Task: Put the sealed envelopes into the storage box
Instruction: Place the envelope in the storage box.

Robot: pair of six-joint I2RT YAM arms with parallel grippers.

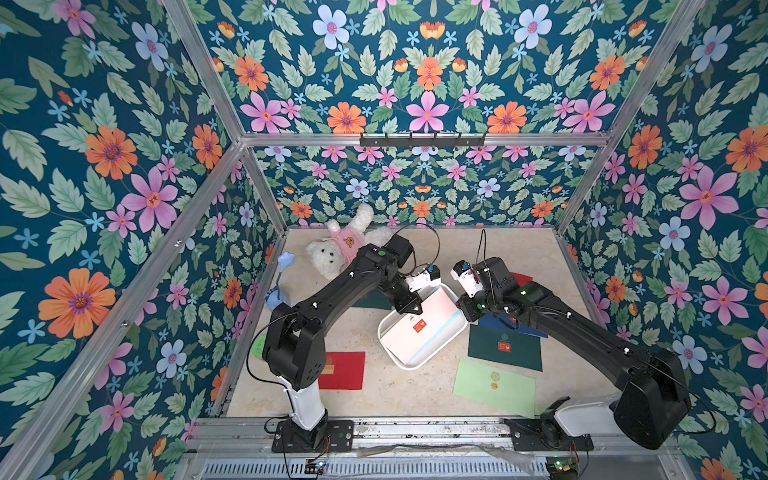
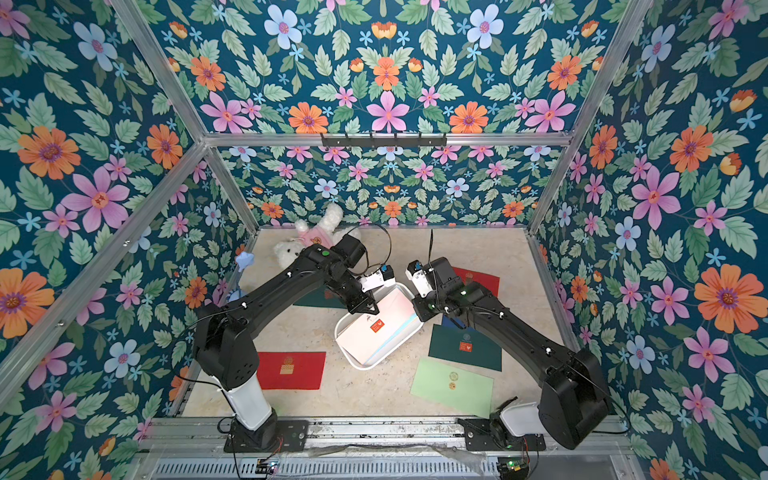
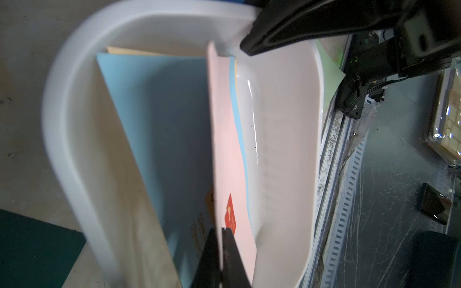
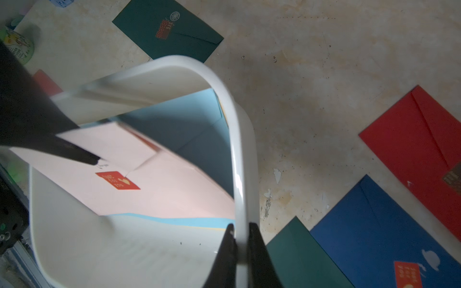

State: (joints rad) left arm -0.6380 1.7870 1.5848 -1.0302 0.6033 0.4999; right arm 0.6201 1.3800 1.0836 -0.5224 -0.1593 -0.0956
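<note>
The white storage box [image 1: 409, 365] sits mid-table, turned at an angle. My left gripper [image 3: 221, 232] is shut on a pink envelope [image 3: 224, 149] with a red sticker, held slanted inside the box over a light blue envelope [image 3: 162, 124] and a yellow one [image 3: 124, 50]. My right gripper [image 4: 240, 229] is shut on the box's rim [image 4: 239, 149] at its right side. On the table lie a red envelope [image 1: 343, 370], a dark green one [image 1: 505, 347], a light green one [image 1: 494, 386], a navy one [image 4: 374, 237], another red [image 4: 419, 139] and another dark green [image 4: 169, 30].
A white plush bear [image 1: 332, 253] lies at the back left. A small blue cup with a flower [image 1: 278, 291] stands by the left wall, with a round green thing [image 1: 258, 345] nearer the front. A metal rail [image 1: 415, 432] runs along the front edge.
</note>
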